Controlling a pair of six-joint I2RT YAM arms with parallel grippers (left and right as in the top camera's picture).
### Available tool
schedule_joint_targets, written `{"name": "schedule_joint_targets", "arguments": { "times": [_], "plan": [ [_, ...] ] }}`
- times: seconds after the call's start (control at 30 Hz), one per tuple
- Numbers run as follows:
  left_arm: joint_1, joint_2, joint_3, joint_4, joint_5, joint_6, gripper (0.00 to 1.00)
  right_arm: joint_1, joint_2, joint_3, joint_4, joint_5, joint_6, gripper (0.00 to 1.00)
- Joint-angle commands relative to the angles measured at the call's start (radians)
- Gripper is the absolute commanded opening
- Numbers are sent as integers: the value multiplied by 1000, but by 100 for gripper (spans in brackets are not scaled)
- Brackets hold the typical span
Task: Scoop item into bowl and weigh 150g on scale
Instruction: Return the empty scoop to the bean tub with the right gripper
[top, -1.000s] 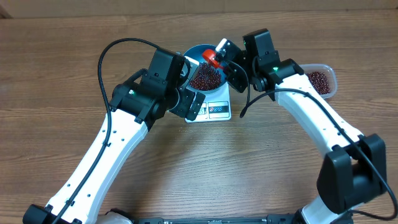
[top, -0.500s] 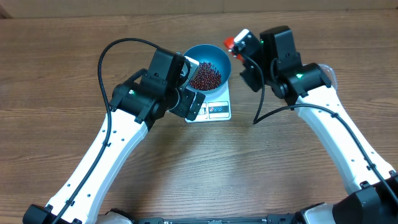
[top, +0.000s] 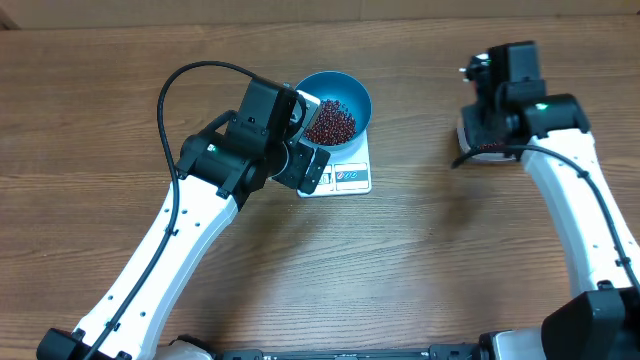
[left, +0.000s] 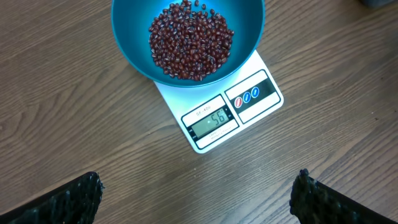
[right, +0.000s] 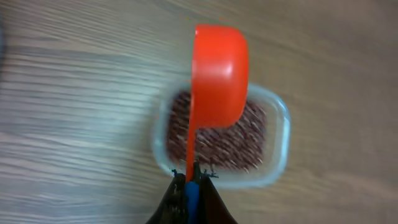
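Red-brown beans (left: 189, 40) lie in the blue bowl (left: 129, 37) atop the white scale (left: 249, 107) (display reads 56). The left gripper (left: 199, 200) hangs over the scale, jaws wide, empty. Well right of the scale, the right gripper (right: 191, 186) clenches an orange scoop (right: 217, 74) above the clear tub (right: 281, 155).

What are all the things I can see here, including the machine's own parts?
table: one, brown wood, under everything
scale: one, white, on the table
bowl: one, blue, standing on the scale
beans in the bowl: many, dark red-brown, heaped
tub: one, clear plastic, on the table apart from the scale
beans in the tub: many, dark red-brown
scoop: one, orange-red, over the tub
left pincer: one, black, open, empty, above the scale
right pincer: one, black, shut on the scoop's handle
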Motion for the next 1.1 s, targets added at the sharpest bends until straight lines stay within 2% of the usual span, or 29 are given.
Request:
{"name": "schedule_joint_targets", "arguments": {
  "times": [0.0, 0.13, 0.77, 1.07],
  "plan": [
    [4, -2, 16, 2, 10, 19, 100, -40, -12, -6, 1, 24, 27, 4],
    [5, -2, 16, 2, 11, 19, 100, -82, -10, -40, -1, 24, 91, 4],
    [5, -2, 16, 2, 11, 19, 100, -114, 140, -176, 101, 23, 134, 4],
    [4, -2, 16, 2, 11, 19, 100, -114, 177, -176, 101, -184, 136, 4]
  ]
}}
